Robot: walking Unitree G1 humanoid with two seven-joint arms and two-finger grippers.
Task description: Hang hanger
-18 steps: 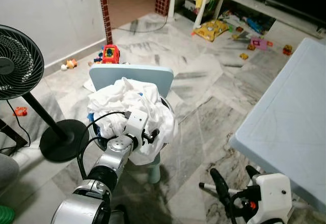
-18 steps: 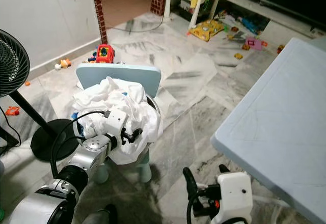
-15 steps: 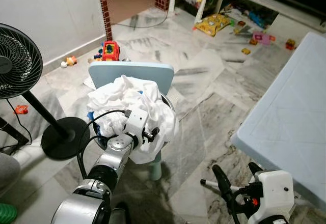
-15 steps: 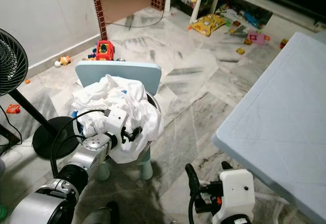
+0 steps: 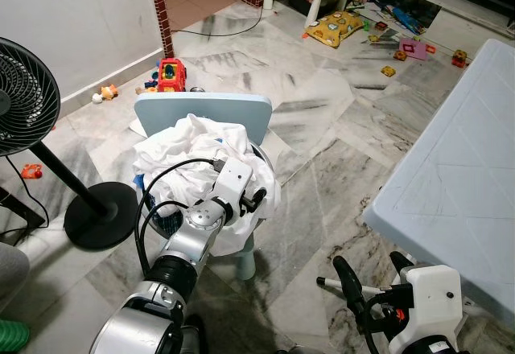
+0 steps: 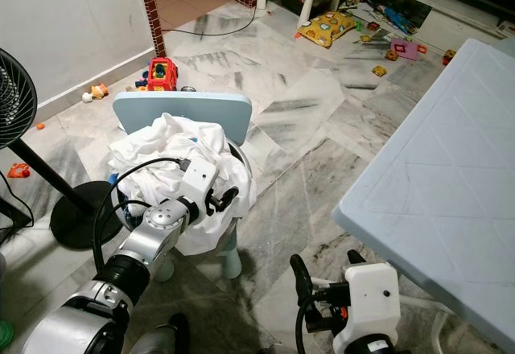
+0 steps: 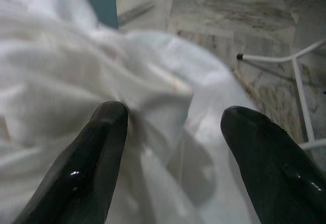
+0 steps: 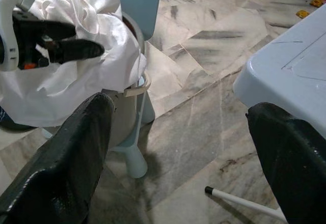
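Our left gripper (image 7: 173, 127) is stretched forward over the heap of white laundry (image 5: 193, 161) piled on a small pale-blue chair (image 5: 205, 113). Its 2 black fingers (image 7: 94, 158) stand apart, unclenched, one pressed against a fold of the cloth and the other just beside it, with nothing grasped between them. A black cable (image 5: 165, 181) loops from the left wrist across the pile.

Our right gripper (image 8: 178, 147) is held well above the floor beside the pale-blue table (image 5: 451, 185), its fingers (image 8: 66, 163) spread wide and empty. A thin white rod with a black tip (image 8: 239, 201) lies on the marble floor (image 5: 322, 129) below them; we see white rods of the same kind on the floor in the left wrist view, and they may belong to the hanger, though we cannot tell.

A black standing fan (image 5: 24, 96) is at our left, and toys (image 5: 169, 76) are scattered across the floor behind the chair.
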